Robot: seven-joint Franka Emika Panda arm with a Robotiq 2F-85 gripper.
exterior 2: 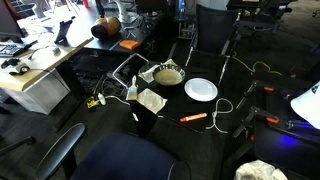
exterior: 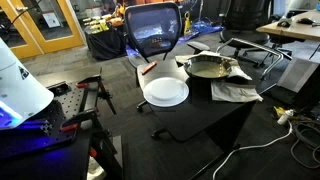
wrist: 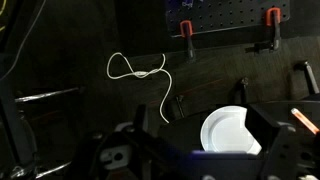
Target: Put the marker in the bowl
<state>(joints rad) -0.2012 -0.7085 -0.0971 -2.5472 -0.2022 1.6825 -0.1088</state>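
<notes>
The marker (exterior 2: 193, 118), likely light, stiff and roll-prone on the tabletop (exterior 2: 175, 135), suits a mid-barrel grip; whether the dim pincer (wrist: 185, 158) stands apart I cannot tell.

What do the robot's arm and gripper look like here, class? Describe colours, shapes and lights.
In both exterior views the arm shows as a smooth, rounded white shell with a blue light glowing beside it. In the wrist view the gripper is black, blocky and blurred. No markings are readable.
</notes>
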